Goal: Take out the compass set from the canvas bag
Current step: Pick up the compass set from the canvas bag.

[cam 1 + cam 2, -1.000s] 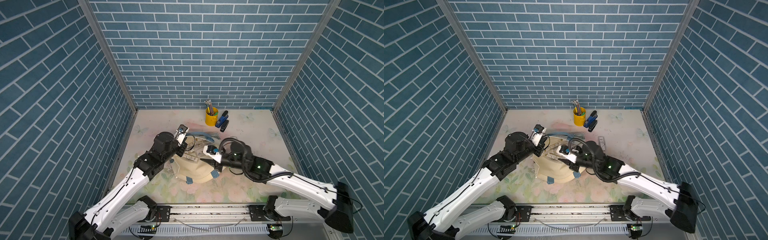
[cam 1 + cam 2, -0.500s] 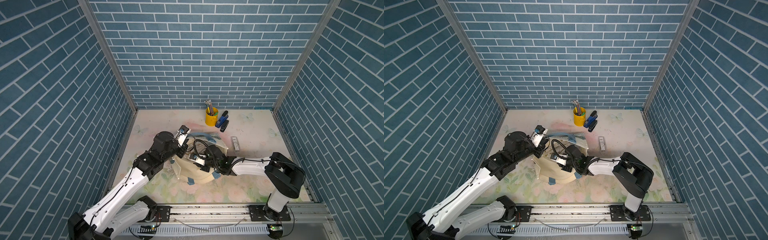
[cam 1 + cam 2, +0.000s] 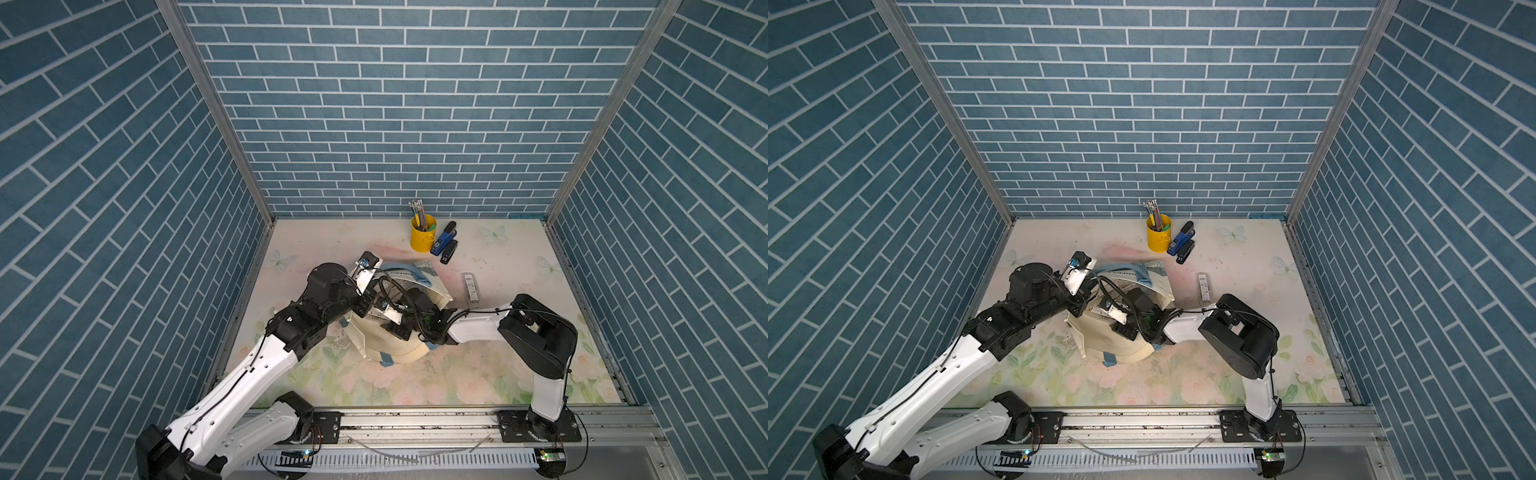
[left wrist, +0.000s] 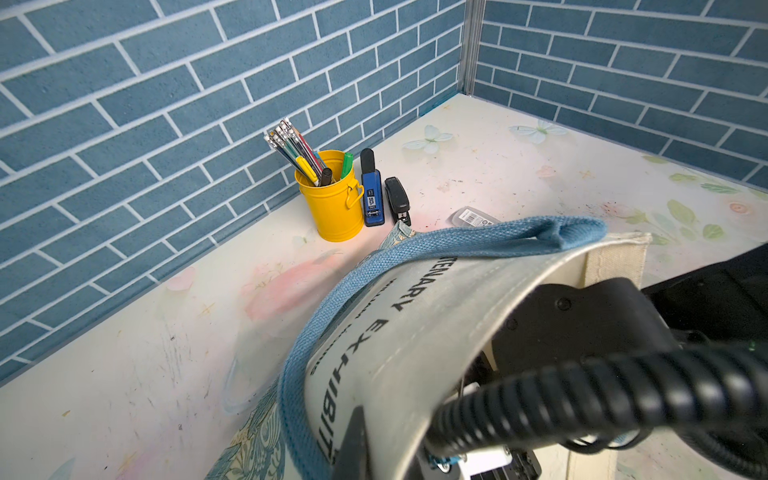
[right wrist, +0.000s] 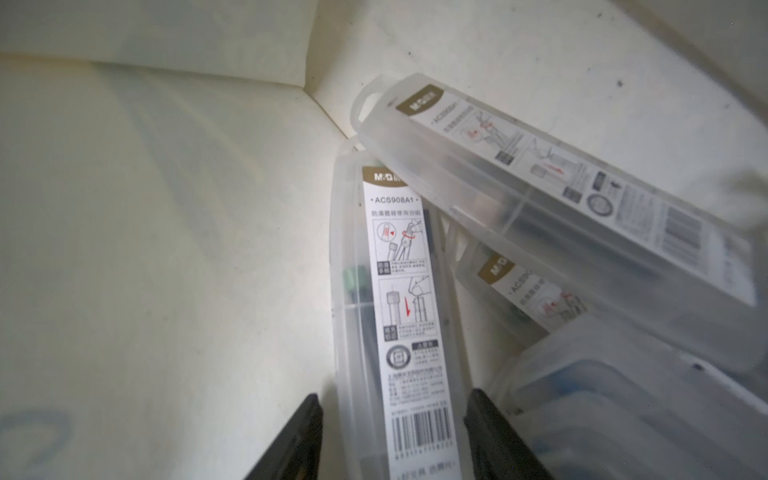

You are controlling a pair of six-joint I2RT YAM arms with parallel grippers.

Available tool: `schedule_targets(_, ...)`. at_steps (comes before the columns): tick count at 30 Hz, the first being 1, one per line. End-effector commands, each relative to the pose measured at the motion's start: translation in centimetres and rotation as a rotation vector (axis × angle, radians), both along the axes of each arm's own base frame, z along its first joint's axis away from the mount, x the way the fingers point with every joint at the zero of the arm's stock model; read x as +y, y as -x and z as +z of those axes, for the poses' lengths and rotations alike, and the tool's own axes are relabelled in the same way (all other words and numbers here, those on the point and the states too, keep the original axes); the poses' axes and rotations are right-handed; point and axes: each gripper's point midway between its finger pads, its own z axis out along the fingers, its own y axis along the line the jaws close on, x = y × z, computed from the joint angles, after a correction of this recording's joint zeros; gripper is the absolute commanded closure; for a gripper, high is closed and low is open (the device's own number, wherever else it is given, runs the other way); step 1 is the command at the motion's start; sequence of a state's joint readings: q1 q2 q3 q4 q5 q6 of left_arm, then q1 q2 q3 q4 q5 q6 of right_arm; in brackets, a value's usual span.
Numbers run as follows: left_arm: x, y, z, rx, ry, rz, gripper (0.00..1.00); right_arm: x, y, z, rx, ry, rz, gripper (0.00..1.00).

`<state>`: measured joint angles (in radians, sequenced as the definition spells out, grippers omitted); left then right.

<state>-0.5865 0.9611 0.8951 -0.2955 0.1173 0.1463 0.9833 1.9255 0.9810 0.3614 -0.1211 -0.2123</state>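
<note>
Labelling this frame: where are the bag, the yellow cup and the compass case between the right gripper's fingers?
bag (image 3: 399, 351): in a top view, cream side panel.
yellow cup (image 4: 334, 208): left wrist view, front wall.
compass case (image 5: 401, 291): right wrist view, white label.

The big cream cloth bag (image 4: 436, 299) has black letters, light blue straps (image 4: 457, 245) and a teal leafy panel (image 4: 249, 453). Near the left wrist view's upper middle are a yellow tin cup (image 4: 334, 203), a blue stapler (image 4: 371, 195) and a black stapler (image 4: 398, 199). The pale table mat (image 4: 124, 353) shows pink flowers and green leaves. The brick walls (image 4: 124, 83) are blue with white lines. The clear plastic box (image 5: 399, 291) has a white label with red arrows.
</note>
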Motion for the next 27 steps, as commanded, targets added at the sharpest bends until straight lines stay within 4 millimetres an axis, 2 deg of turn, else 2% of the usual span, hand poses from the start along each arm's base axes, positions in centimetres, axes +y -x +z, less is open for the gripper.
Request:
schedule_targets(1,-0.8,0.5,3.5,-0.092,0.079,-0.051,1.00,0.1,0.2,-2.0,0.124,0.034,-0.036,0.41)
schedule_targets(7,-0.8,0.4,3.2,-0.090,0.069,-0.049,1.00,0.4,1.8,-3.1,0.264,0.066,-0.017,0.48)
schedule_targets(17,-0.6,0.3,2.9,-0.091,0.056,-0.042,1.00,0.3,3.4,-1.9,0.350,0.094,-0.054,0.58)
schedule_targets(20,-0.5,0.3,2.7,-0.090,0.048,-0.037,1.00,0.4,3.9,-2.4,0.393,0.107,-0.070,0.57)
schedule_targets(27,-0.5,0.3,2.7,-0.089,0.051,-0.036,1.00,0.3,4.4,-4.6,0.469,0.168,-0.089,0.40)
